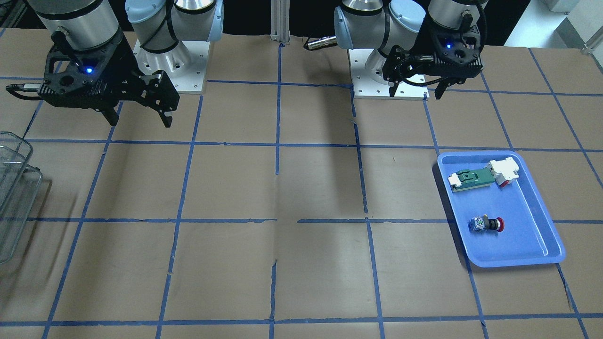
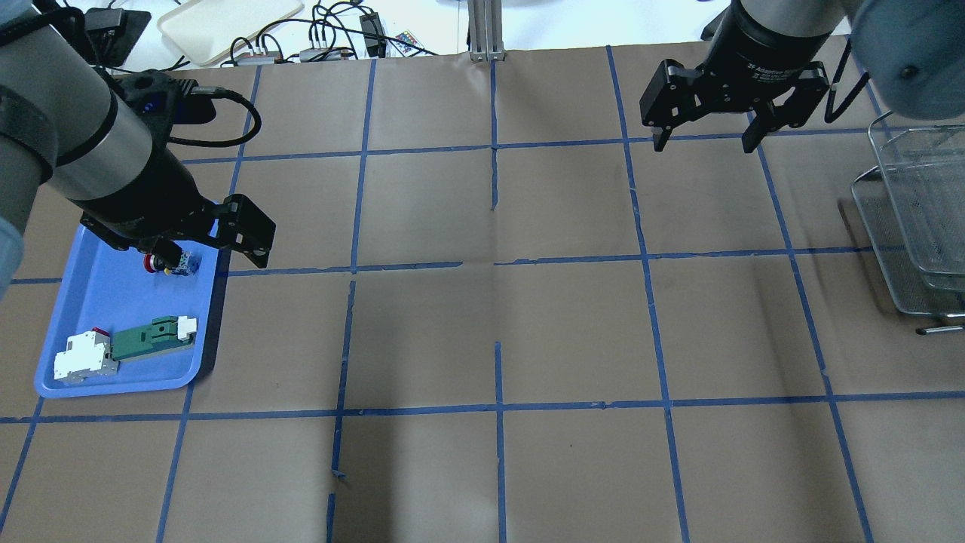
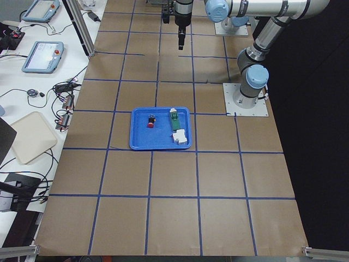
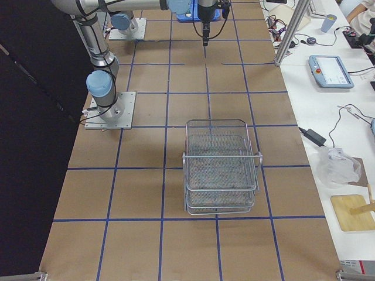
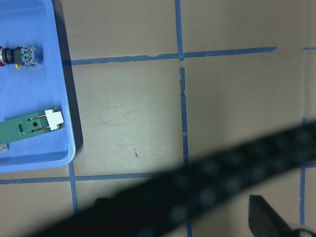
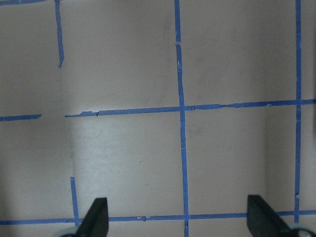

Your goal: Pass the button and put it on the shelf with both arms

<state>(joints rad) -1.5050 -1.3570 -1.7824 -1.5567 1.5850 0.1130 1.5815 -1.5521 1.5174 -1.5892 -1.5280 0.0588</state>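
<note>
The button (image 1: 487, 224) lies on its side in the blue tray (image 1: 518, 240), red cap away from the blue-and-white block. It also shows in the overhead view (image 2: 172, 262) and at the upper left of the left wrist view (image 5: 19, 54). My left gripper (image 1: 417, 92) (image 2: 211, 253) is open and empty, held high beside the tray, off to one side of the button. My right gripper (image 1: 140, 120) (image 2: 703, 142) (image 6: 177, 219) is open and empty, high over bare table. The wire shelf (image 4: 220, 170) (image 2: 916, 219) (image 1: 14, 183) stands at the table's right end.
A green-and-white flat part (image 1: 473, 180) (image 2: 151, 337) and a white block (image 1: 505, 170) lie in the tray beside the button. A blurred black cable (image 5: 197, 192) crosses the left wrist view. Blue tape lines grid the brown table. The arm bases stand at the robot's edge.
</note>
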